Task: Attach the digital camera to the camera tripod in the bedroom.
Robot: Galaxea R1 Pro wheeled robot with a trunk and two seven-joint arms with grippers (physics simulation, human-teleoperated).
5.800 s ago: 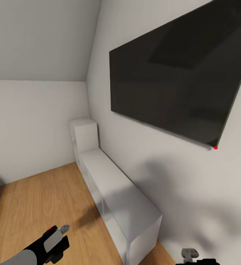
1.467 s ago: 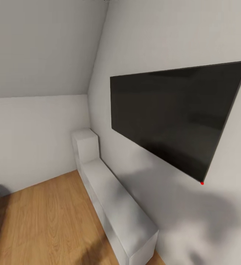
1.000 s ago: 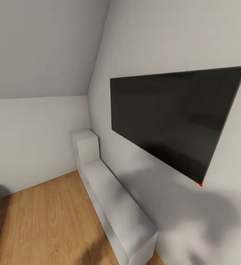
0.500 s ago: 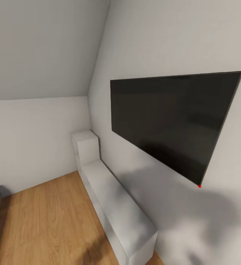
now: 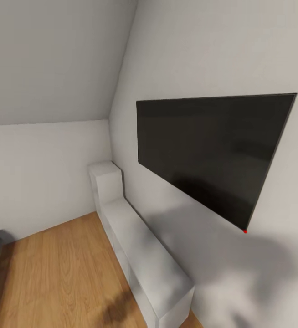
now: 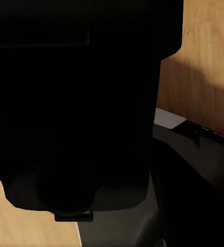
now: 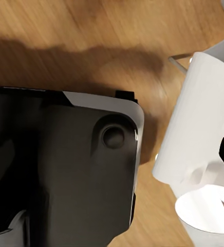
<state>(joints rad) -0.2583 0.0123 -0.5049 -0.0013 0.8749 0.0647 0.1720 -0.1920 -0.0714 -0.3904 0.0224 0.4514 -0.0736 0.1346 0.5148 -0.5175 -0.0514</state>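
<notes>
A black boxy body, which seems to be the digital camera, is sitting right against the left wrist lens and blocking most of that view. It is hiding the left gripper's fingers, so I cannot tell whether they are clamping it. Beside it, light wood floor is showing, along with a dark grey part of the robot's own body.

In the right wrist view the robot's dark base is standing on the planks, just beside a curved white object. I cannot tell how the right fingers are set.

The head camera is facing a pale wall where a dark flat television is hanging, a red light glowing at its lower corner. Below it a low white cabinet is running along the wall to a taller white cube in the corner, under the sloped ceiling.
</notes>
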